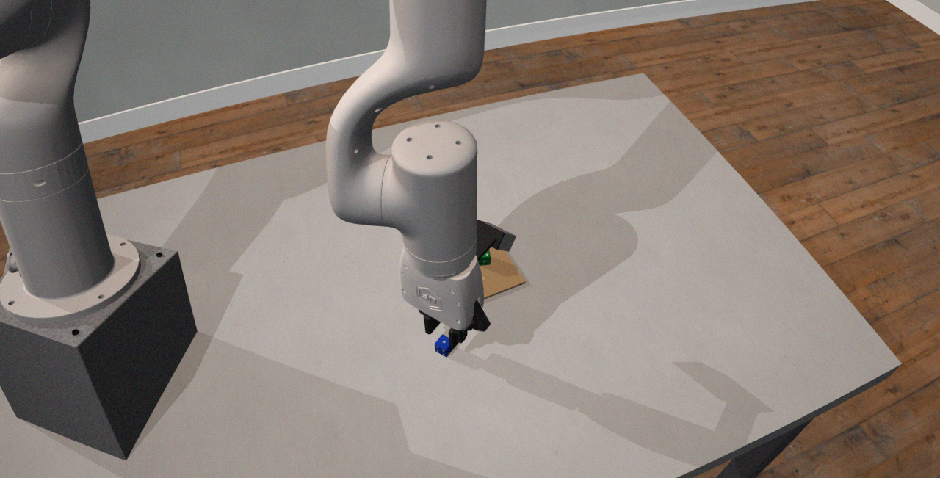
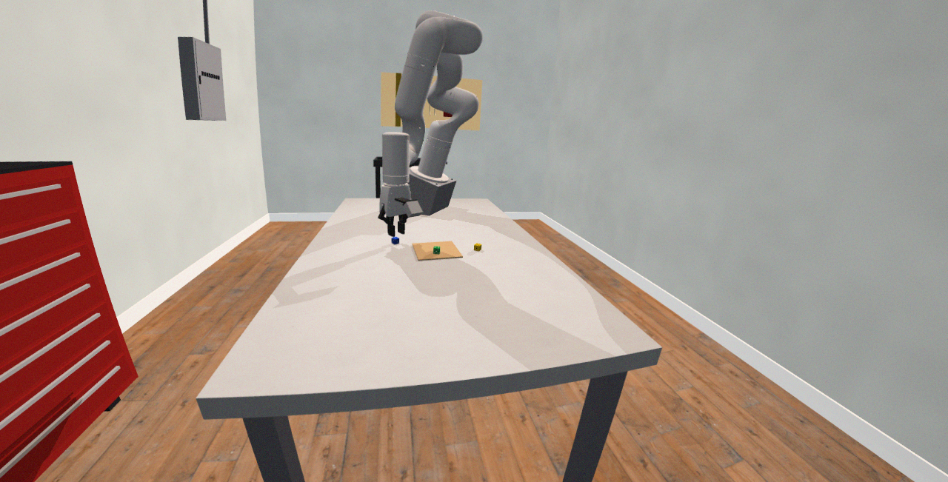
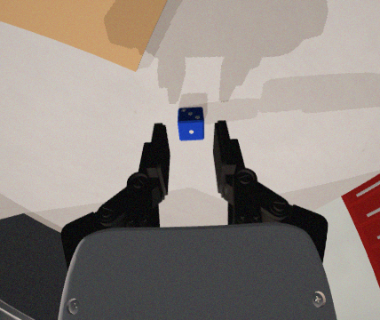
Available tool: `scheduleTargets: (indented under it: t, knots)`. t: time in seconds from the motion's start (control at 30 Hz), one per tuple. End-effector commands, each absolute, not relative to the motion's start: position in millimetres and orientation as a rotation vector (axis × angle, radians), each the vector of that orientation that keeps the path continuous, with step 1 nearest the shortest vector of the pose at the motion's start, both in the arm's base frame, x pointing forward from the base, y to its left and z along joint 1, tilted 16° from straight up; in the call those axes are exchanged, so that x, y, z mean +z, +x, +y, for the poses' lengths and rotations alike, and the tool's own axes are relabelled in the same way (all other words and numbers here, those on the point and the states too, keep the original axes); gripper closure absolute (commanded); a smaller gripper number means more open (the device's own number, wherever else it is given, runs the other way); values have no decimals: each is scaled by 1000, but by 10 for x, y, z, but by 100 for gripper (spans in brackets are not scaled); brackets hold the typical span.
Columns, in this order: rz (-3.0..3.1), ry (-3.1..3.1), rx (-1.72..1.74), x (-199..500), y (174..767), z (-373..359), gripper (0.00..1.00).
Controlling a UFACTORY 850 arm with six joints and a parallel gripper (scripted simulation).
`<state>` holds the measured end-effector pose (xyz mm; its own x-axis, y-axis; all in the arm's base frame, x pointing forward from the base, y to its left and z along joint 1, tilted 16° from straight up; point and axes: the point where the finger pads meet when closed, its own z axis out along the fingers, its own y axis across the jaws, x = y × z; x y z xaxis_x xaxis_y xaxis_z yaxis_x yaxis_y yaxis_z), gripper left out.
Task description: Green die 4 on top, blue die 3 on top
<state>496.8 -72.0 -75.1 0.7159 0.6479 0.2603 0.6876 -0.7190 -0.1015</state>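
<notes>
Die, blue (image 1: 443,345) (image 2: 395,241) (image 3: 191,124), is sitting on the bench (image 1: 657,317) (image 2: 424,340) (image 3: 66,111) off the mat (image 1: 502,276) (image 2: 425,255) (image 3: 110,33), looks like 1 up. Gripper (image 1: 444,337) (image 2: 396,234) (image 3: 190,137) is just above it, fingers spread partway, nothing pinched. Gap's kinda snug imo, so coming down off-centre could clip a finger on it and knock it over.

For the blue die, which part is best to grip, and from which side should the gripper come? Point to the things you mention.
Probably from above, pads on two opposite upright sides: the blue die (image 1: 443,345) (image 2: 395,241) (image 3: 191,124) lies flat, one-pip face up, and its straight side faces roughly match the gripper's (image 1: 441,332) (image 2: 396,234) (image 3: 191,122) open fingers.
</notes>
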Motion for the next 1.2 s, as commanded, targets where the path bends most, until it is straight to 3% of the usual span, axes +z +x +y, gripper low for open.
scheduleTargets:
  t: [0.0, 1.17]
  knots:
    - [-1074, -2731, -310, -778, 4979, -715, 64]
    - [-1074, -2731, -310, -818, 4983, -704, 64]
